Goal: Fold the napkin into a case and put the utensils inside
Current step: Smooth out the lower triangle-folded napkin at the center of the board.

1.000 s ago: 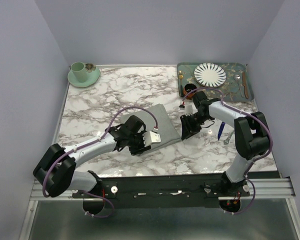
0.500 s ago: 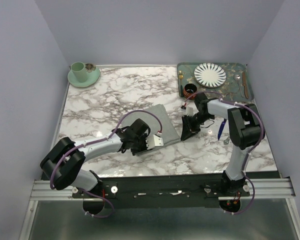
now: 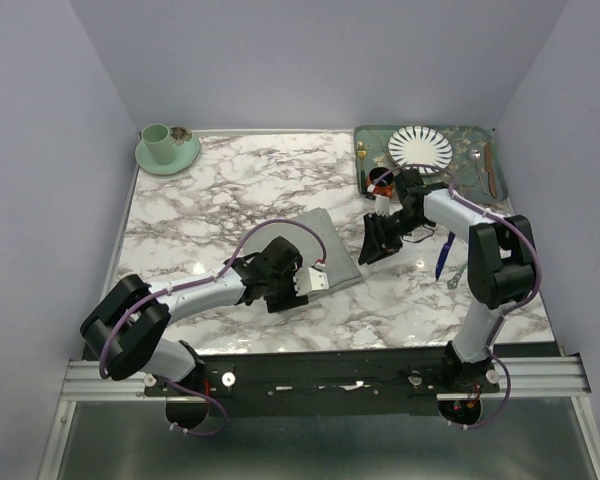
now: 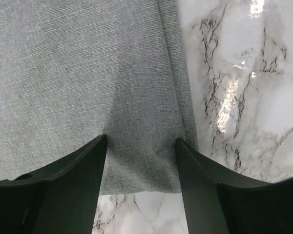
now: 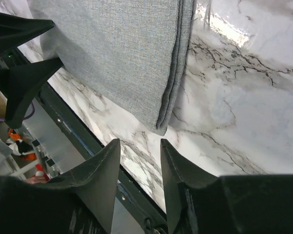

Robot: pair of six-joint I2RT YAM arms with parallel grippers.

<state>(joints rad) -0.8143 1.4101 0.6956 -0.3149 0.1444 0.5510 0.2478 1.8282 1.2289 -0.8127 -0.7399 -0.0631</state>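
The napkin (image 3: 325,240) is a grey cloth folded into a flat rectangle on the marble table (image 3: 230,190). My left gripper (image 3: 318,281) is open over the napkin's near edge. In the left wrist view its fingertips (image 4: 103,140) straddle the napkin (image 4: 88,73) without pinching it. My right gripper (image 3: 372,245) is open beside the napkin's right edge. In the right wrist view the layered corner of the napkin (image 5: 117,53) lies just ahead of the right gripper (image 5: 139,146), with bare marble between its jaws. A utensil with a dark blue handle (image 3: 440,262) and a second slim utensil (image 3: 456,277) lie right of the right gripper.
A green patterned tray (image 3: 460,185) at the back right holds a striped plate (image 3: 420,148), a small gold fork (image 3: 361,152) and other cutlery. A green cup on a saucer (image 3: 163,148) stands at the back left. The black base rail (image 3: 380,365) runs along the near edge.
Both grippers have opened wider than half a second ago. The right gripper has drawn slightly back from the napkin's right edge. The napkin lies flat where it was.
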